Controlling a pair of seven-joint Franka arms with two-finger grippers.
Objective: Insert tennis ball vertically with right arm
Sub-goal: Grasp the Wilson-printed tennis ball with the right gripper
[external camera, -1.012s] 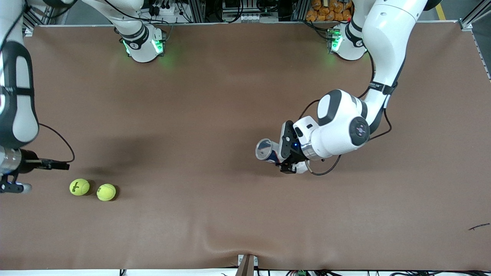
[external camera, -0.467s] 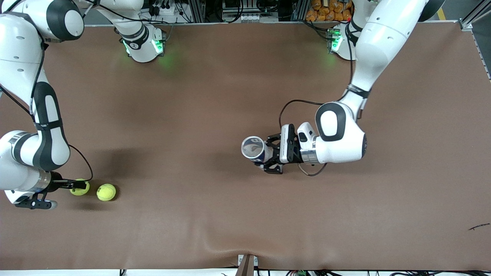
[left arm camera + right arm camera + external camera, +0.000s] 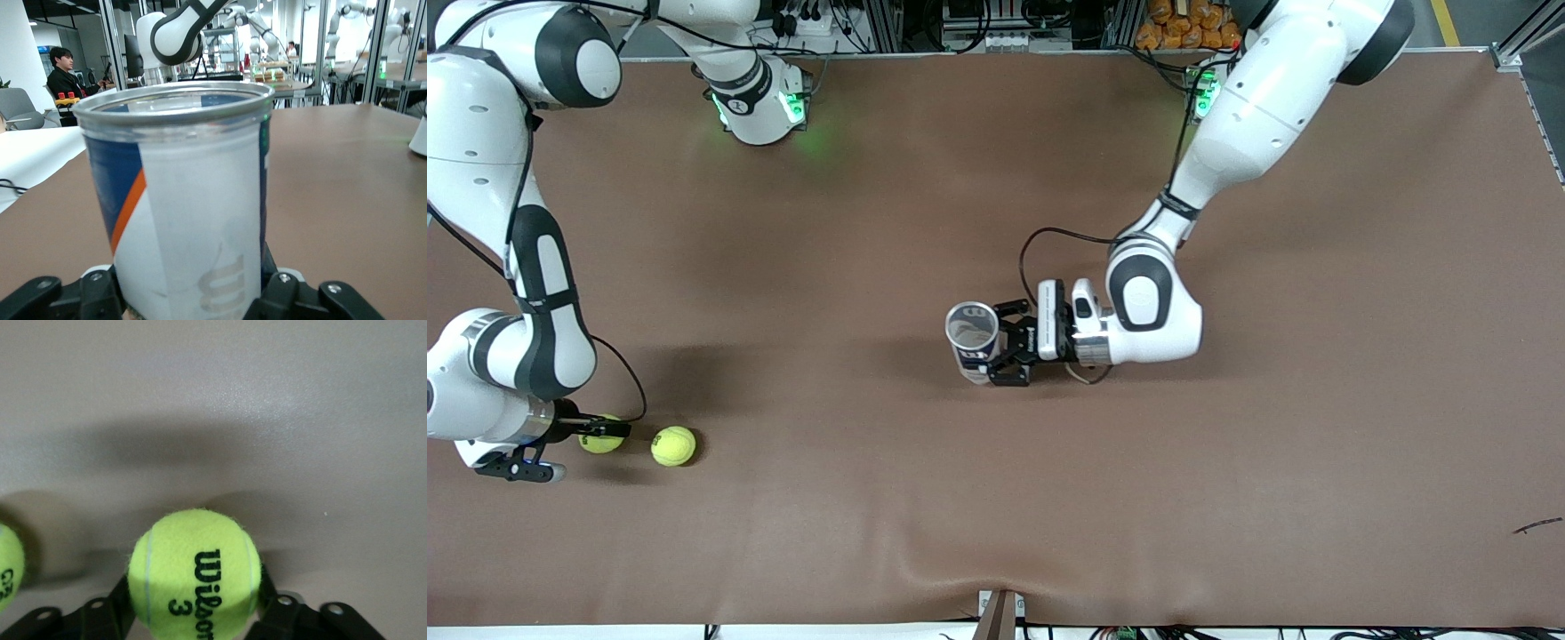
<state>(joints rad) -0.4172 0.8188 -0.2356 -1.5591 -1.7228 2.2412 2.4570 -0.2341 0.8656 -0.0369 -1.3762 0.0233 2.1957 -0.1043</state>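
Note:
A yellow tennis ball (image 3: pixel 598 440) lies on the brown table near the right arm's end; in the right wrist view (image 3: pixel 197 577) it reads "Wilson 3". My right gripper (image 3: pixel 594 436) is low at the table with its fingers (image 3: pixel 117 607) pressed on both sides of this ball. A second tennis ball (image 3: pixel 673 445) lies beside it, toward the left arm's end, and shows at the edge of the right wrist view (image 3: pixel 8 563). My left gripper (image 3: pixel 992 345) is shut on an open-topped white, blue and orange can (image 3: pixel 971 338) at mid-table, held upright (image 3: pixel 187 200).
The brown table (image 3: pixel 1227 498) has a wrinkle at its edge nearest the front camera. Both arm bases with green lights (image 3: pixel 760 107) stand along the farthest edge. A small dark scrap (image 3: pixel 1536 526) lies by the table's side edge on the left arm's side.
My right arm swung in and came down, and its fingers now grip the tennis ball. My left arm carried the can toward the right arm's end and stood it more upright.

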